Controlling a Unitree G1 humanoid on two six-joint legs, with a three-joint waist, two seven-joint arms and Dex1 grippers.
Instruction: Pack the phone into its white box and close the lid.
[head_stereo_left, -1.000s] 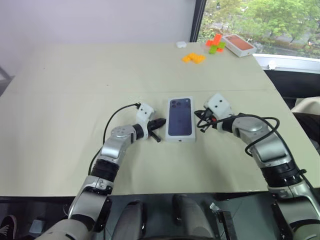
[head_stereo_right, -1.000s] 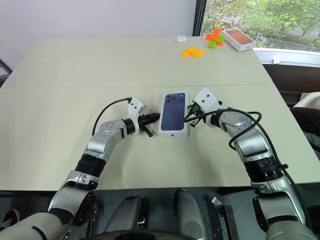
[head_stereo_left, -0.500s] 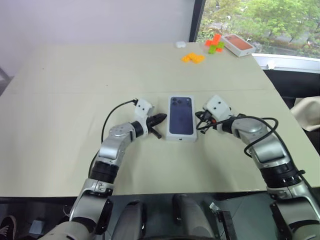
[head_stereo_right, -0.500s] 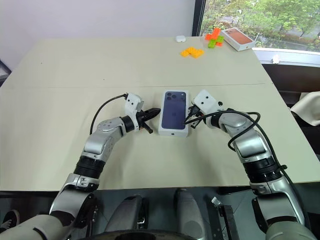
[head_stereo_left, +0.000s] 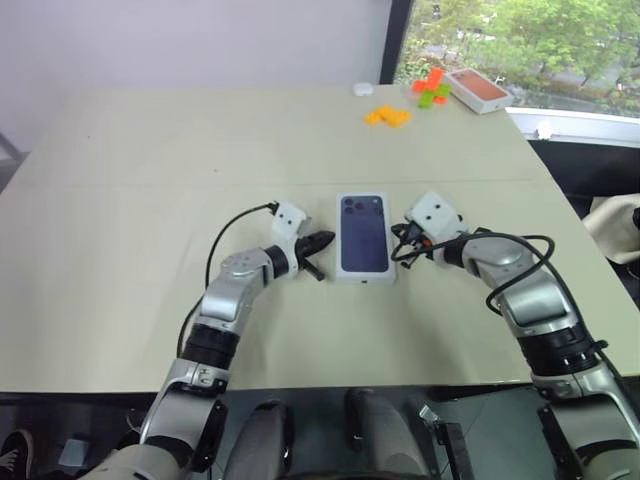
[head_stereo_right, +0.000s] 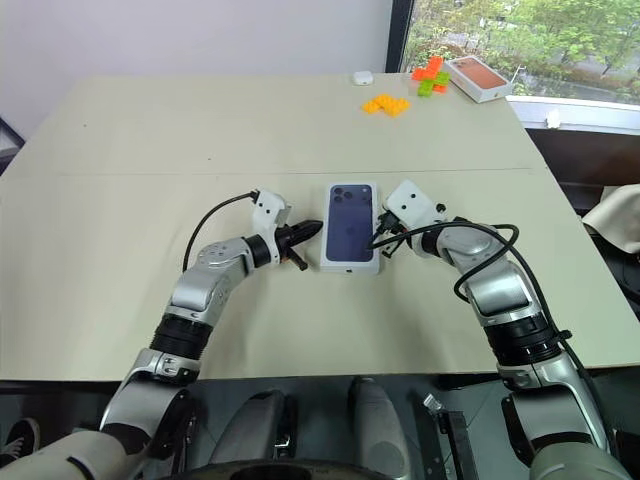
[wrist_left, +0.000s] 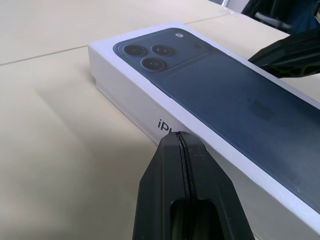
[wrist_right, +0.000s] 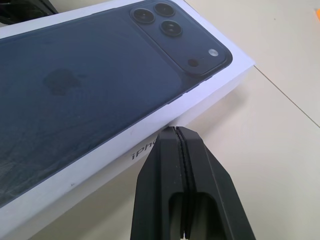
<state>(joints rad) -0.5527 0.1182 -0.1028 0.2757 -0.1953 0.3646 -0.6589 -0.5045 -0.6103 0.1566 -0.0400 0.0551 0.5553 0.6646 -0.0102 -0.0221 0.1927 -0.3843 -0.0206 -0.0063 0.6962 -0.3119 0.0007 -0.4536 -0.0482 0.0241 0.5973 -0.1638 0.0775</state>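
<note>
The lid (head_stereo_left: 364, 235), white with a dark blue phone and camera lenses printed on top, lies flat on the table's middle, and its sides stop short of the tabletop. A low strip of the white box shows under the lid, and the phone is hidden. My left gripper (head_stereo_left: 326, 241) is shut, its tip right at the lid's left long side (wrist_left: 165, 122). My right gripper (head_stereo_left: 399, 244) is shut too, its tip against the lid's right long side (wrist_right: 150, 145). Neither holds anything. The left wrist view also catches the right gripper (wrist_left: 290, 55) across the lid.
At the far right corner lies an orange-topped white box (head_stereo_left: 478, 90), with green and orange bricks (head_stereo_left: 430, 88) beside it, a pile of orange bricks (head_stereo_left: 387, 116) and a small white object (head_stereo_left: 363, 89). The beige table (head_stereo_left: 150, 200) spreads wide to the left.
</note>
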